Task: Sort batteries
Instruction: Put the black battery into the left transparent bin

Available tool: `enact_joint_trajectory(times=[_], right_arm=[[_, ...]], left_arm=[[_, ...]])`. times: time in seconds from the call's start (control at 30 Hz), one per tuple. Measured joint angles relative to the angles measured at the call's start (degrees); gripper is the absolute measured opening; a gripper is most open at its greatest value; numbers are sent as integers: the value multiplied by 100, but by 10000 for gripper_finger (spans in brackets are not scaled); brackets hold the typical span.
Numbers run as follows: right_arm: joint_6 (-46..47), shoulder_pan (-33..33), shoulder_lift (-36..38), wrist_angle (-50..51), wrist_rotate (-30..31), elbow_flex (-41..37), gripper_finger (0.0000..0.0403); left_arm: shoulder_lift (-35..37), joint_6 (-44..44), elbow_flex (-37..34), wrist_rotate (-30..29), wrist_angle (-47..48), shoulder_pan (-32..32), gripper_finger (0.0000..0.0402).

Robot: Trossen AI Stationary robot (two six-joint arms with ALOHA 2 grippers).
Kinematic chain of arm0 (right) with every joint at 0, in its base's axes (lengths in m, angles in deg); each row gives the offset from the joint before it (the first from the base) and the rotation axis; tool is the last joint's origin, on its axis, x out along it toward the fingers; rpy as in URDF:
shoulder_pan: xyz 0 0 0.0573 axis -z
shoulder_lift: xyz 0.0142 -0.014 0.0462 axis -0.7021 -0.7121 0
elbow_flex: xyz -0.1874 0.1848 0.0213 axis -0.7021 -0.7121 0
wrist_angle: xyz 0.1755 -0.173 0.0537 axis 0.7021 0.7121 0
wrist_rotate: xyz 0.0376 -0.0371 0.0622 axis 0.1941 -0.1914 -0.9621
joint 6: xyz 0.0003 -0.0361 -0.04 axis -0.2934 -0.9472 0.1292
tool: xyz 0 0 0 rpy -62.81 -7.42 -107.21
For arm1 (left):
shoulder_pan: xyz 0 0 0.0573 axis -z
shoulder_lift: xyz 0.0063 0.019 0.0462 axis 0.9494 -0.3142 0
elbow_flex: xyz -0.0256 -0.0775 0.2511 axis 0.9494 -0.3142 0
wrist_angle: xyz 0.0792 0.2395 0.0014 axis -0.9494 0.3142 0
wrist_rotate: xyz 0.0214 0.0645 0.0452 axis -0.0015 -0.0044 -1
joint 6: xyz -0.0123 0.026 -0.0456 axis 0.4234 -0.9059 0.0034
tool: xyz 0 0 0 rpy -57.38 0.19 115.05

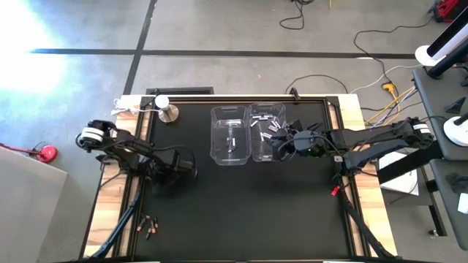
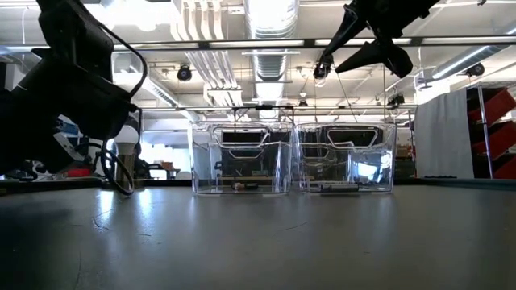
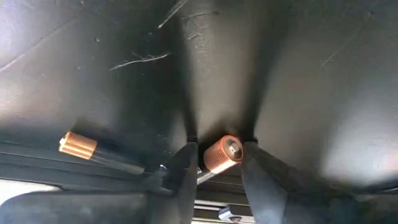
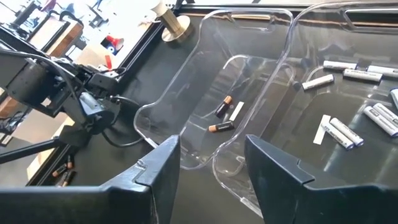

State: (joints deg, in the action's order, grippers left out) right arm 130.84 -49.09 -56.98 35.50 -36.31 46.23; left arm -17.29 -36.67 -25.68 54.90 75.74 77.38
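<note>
Battery [image 3: 222, 155], copper-topped, clamped between the left end effector [image 3: 217, 177] fingers just above the counter [image 1: 241, 212], long axis pointing outward between them. Left of the clear bins [image 1: 229, 136], so nearer that arm. Right end effector [image 4: 210, 168] open and empty over the bins.

We read this as an industrial lab or workshop: exposed ceiling ducts [image 2: 270, 24] and pipes, concrete floor [image 1: 219, 29] with dark tape lines, loose cables [image 1: 365, 66], and a black tabletop [image 1: 241, 204] on a wooden-edged bench.
</note>
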Motion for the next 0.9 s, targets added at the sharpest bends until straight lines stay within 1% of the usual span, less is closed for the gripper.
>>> enact_joint_trajectory(times=[0.07, 0.17, 0.2, 0.27, 0.33, 0.47, 0.57, 0.73, 0.8, 0.9], right_arm=[[0, 0, 0, 0, -31, 0, 173], [0, 0, 0, 0, -31, 0, 171], [-3, 0, 0, 0, -35, 0, 170], [-123, 2, 31, 60, -134, 28, 166], [-325, -22, 62, 296, -188, 220, 162], [-576, -46, 79, 1256, 2, 935, 153], [-726, -50, 36, 1962, 131, 1547, 147], [-851, -134, -47, 2813, 170, 2483, 141], [-884, -212, -76, 3056, 172, 2783, 141], [-898, -287, -79, 3396, 171, 3078, 144]], left_arm=[[0, 12, -5, -33, -1, 62, 79], [0, 203, -17, -119, 17, 70, 32], [0, 285, -17, -137, 20, 70, 24], [2, 345, -22, -143, 3, 78, 24], [24, 366, 13, -171, 7, 130, 24], [239, 359, 268, -220, -121, 197, 24], [544, 465, 568, -264, -280, 191, 24], [1217, 724, 1061, -275, 41, 221, 24], [1541, 793, 1239, -368, 307, 271, 24], [2010, 695, 1563, -627, 389, 331, 25]])
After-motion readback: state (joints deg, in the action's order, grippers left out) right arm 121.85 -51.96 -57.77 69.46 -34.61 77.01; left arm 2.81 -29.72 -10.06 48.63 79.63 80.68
